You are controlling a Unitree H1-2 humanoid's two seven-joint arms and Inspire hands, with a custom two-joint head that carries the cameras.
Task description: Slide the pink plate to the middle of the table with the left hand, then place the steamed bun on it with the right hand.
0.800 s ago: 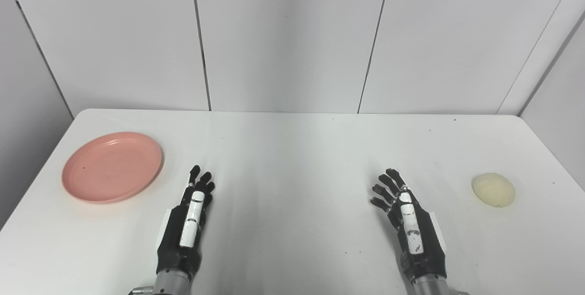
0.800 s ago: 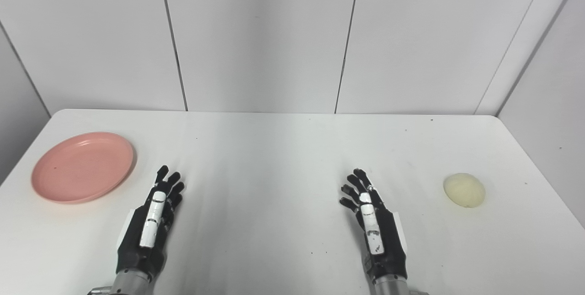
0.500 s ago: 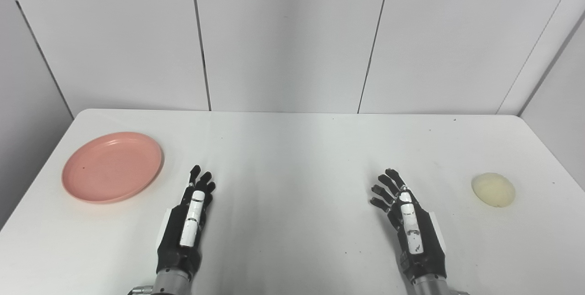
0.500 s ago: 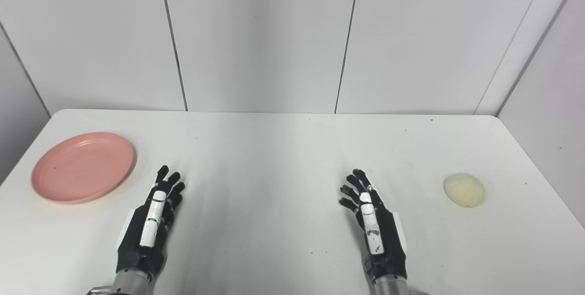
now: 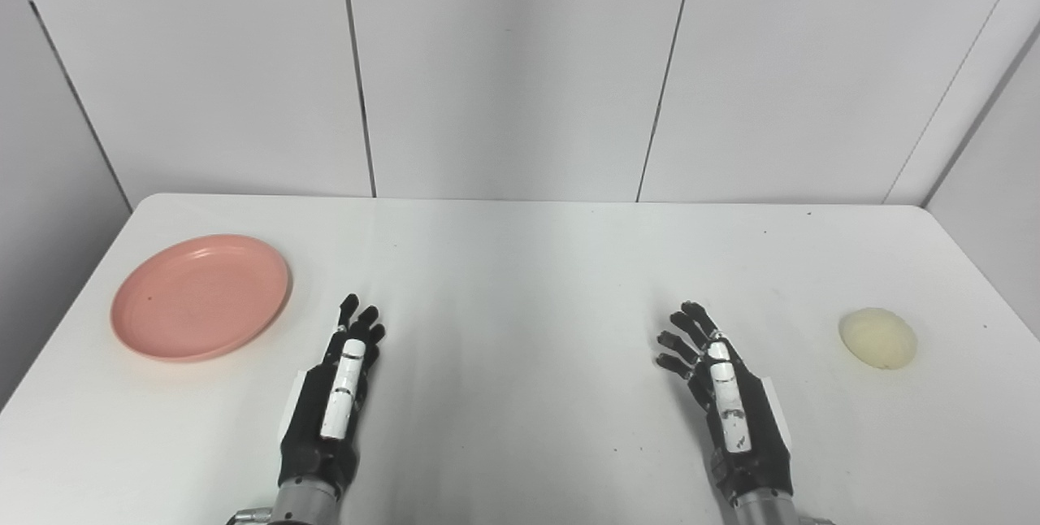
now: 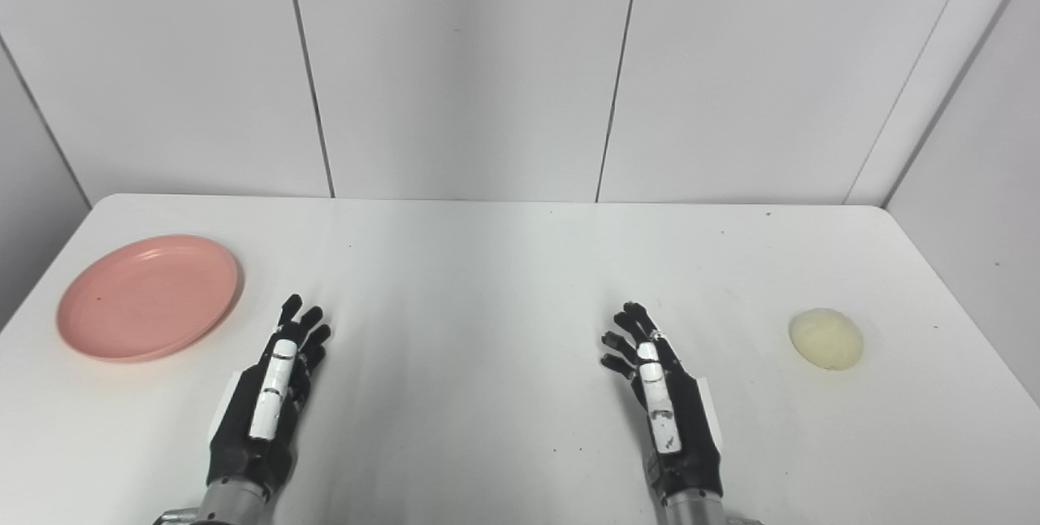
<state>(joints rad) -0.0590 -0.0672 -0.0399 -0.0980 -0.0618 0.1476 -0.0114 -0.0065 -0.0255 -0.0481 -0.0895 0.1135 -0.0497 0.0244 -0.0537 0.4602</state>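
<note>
The pink plate (image 5: 200, 296) lies empty at the left side of the white table (image 5: 520, 265). The pale steamed bun (image 5: 877, 337) lies at the right side. My left hand (image 5: 333, 395) rests near the front edge, right of the plate and apart from it, open with fingers straight. My right hand (image 5: 723, 395) rests near the front edge, left of the bun and apart from it, open with fingers slightly curled. Both hands hold nothing.
White wall panels (image 5: 520, 70) stand behind the table's far edge. The table's left and right edges run close to the plate and the bun.
The right hand has shifted very slightly to the left. The plate, bun and left hand have not moved.
</note>
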